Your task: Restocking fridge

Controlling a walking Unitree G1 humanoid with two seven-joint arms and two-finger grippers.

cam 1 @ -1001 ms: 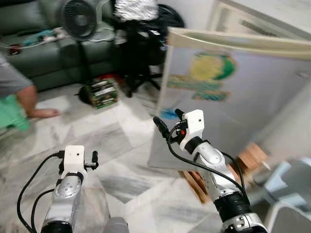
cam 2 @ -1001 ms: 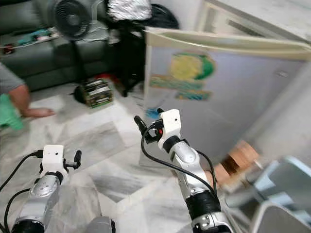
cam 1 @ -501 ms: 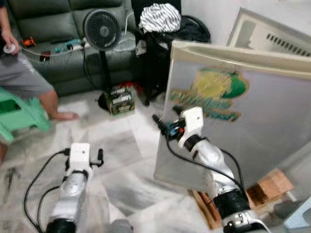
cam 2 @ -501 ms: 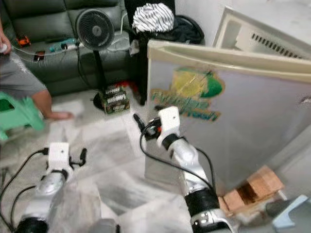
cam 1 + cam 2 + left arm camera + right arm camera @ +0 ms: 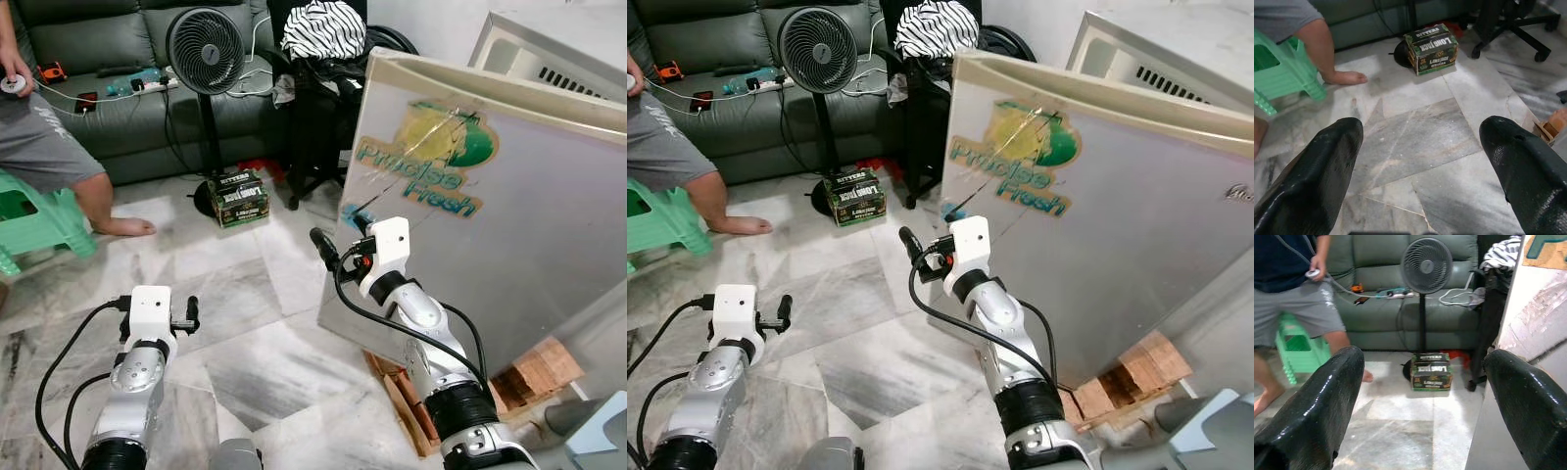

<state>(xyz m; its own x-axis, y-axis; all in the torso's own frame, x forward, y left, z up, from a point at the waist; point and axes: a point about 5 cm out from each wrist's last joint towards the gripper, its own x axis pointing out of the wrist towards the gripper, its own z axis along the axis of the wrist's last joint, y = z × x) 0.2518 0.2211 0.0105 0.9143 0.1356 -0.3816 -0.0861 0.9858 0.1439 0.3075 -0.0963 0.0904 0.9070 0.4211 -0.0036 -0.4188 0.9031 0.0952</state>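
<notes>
The right pincer (image 5: 335, 246) hangs wide and empty just beside the near edge of the fridge door (image 5: 470, 196), which bears a "Precise Fresh" sticker. The left pincer (image 5: 189, 315), also spread wide and empty, hovers high over the marble floor (image 5: 245, 294), well apart from that door.

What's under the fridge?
The fridge sits on wooden blocks and slats, which lift it off the marble floor. What's farther back underneath is hidden in shadow.
</notes>
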